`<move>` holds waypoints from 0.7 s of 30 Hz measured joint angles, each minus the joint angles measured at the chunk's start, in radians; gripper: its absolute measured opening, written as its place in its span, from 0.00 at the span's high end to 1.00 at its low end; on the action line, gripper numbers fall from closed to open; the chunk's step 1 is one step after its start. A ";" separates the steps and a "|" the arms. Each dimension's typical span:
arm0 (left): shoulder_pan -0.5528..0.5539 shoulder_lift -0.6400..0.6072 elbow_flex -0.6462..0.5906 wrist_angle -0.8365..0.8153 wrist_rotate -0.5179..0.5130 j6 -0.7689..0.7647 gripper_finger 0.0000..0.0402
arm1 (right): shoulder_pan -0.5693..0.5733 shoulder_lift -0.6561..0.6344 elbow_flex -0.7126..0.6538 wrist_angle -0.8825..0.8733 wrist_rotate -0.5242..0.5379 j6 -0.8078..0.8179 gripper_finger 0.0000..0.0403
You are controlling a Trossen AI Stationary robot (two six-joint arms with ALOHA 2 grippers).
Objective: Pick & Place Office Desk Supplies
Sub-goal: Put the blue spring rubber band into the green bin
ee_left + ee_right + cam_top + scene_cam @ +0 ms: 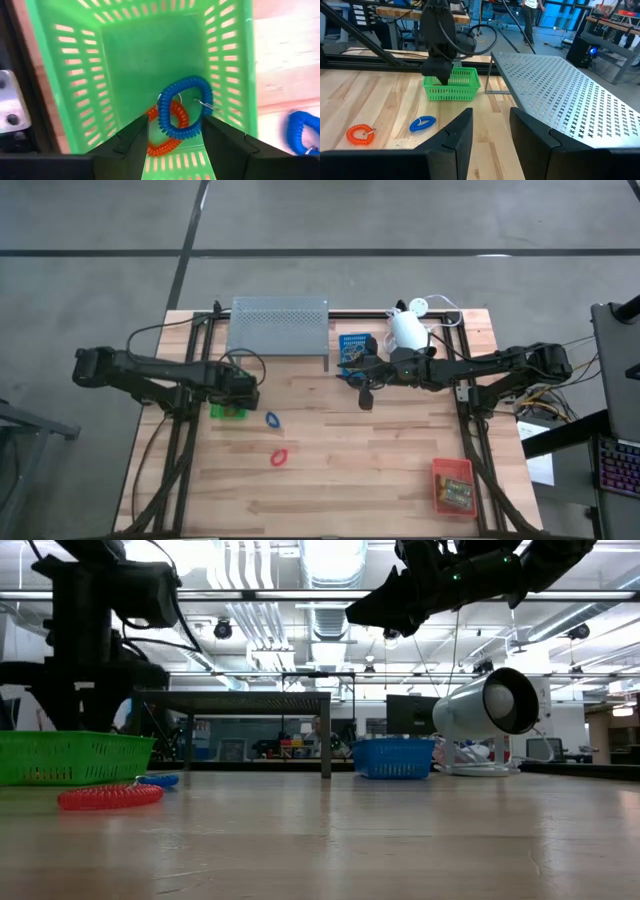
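My left gripper [175, 135] hangs open over the green tray [70, 75], fingers pointing down into it. On the tray's floor a blue loop [184, 106] lies across a red-orange loop [165, 142], below and between the fingertips, apart from them. Another blue loop [272, 420] and a red loop [279, 457] lie flat on the table, right of and nearer than the green tray [230, 411]. My right gripper [491, 130] stands open in the air near the blue tray [354, 346], nothing between its fingers.
A grey perforated shelf [279, 325] stands at the far edge, with a white lamp [408, 330] to its right beyond the blue tray. A red-orange tray [453, 485] holding small boxes sits at the near right. Bare wood lies between the loops and that tray.
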 joint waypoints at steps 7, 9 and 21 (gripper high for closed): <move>0.000 0.000 0.061 -0.029 -0.011 0.016 0.54 | 0.000 0.000 0.000 0.000 0.000 0.000 0.68; 0.000 0.000 0.081 -0.032 -0.021 0.046 0.54 | 0.000 0.000 0.000 0.000 0.000 0.000 0.68; -0.073 0.000 0.209 0.000 -0.187 0.222 0.52 | 0.000 0.000 0.000 0.000 0.000 0.000 0.68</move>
